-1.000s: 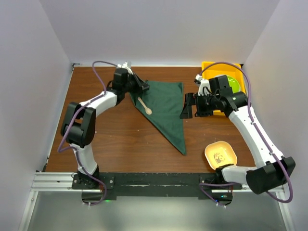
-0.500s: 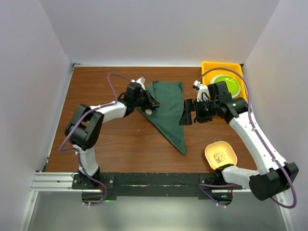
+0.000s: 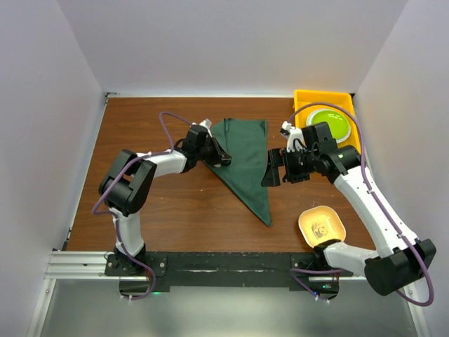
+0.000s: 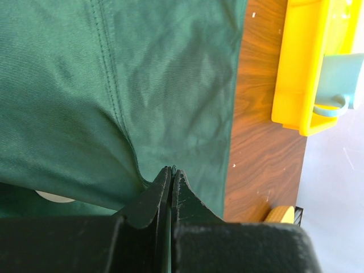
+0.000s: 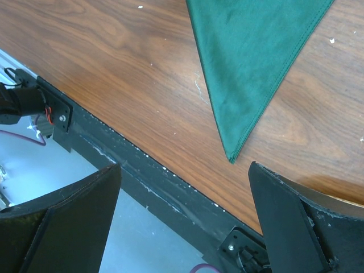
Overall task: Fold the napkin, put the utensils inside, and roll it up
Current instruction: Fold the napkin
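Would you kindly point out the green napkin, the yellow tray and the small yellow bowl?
napkin (image 3: pixel 245 151), top external view, the middle of the folded cloth.
yellow tray (image 3: pixel 323 93), top external view, its far rim.
yellow bowl (image 3: pixel 334 223), top external view, the bare inner wall on its right.

Left arm (image 3: pixel 130 186): elbow bent sharply out to the left, forearm reaching right and slightly away from the base, wrist low. Left gripper (image 4: pixel 170 172): jaws pressed flat together, tips pinching a fold of the napkin (image 4: pixel 170 85).

Right arm (image 3: pixel 372 203): elbow folded near its base at the far right, long forearm running up and inward. Right gripper (image 5: pixel 183 166): pointing left toward the other arm, fingers (image 5: pixel 68 216) spread wide, nothing held, raised off the surface.
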Motion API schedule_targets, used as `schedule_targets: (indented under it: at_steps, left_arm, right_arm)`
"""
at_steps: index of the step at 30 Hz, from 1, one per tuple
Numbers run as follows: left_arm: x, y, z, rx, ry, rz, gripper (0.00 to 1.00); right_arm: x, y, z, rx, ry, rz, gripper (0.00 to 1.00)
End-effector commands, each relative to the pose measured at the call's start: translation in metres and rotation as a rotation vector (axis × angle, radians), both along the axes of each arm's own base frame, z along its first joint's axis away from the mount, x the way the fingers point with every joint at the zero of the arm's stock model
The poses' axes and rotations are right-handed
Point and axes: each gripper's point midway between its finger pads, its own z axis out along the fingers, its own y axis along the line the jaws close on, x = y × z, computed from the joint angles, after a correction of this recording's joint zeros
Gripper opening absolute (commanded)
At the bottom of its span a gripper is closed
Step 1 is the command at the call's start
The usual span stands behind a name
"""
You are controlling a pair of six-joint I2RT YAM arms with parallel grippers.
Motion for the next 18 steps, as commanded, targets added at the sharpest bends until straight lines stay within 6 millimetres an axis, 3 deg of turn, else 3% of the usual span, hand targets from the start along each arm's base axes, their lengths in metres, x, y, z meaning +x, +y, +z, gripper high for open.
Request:
schedule_targets:
  at_steps: [1,9,12,13,14,18]
  left_arm:
    - [0.004,0.005,-0.005,0.036,-0.014,0.005,0.0]
    - [-0.007,0.014,-0.012,0.084,0.002,-0.015,0.0]
    - [-0.009,0.014,-0.012,0.097,0.006,-0.029,0.15]
    - [-0.009,0.014,-0.008,0.094,-0.005,-0.036,0.28]
    - [-0.008,0.016,-0.006,0.103,-0.015,-0.038,0.33]
    - [0.004,0.026,0.029,0.102,-0.079,-0.011,0.47]
  right_arm:
    - [-0.003,0.001,0.002,0.011,-0.011,0.002,0.98]
    - [0.0,0.002,-0.001,0.009,-0.004,0.004,0.98]
    - [0.001,0.004,-0.002,0.015,0.007,0.006,0.98]
    - [0.001,0.005,-0.003,0.017,0.011,0.007,0.98]
    - [0.001,0.005,-0.003,0.017,0.014,0.01,0.98]
    - [0.002,0.006,-0.009,0.009,0.037,0.008,0.98]
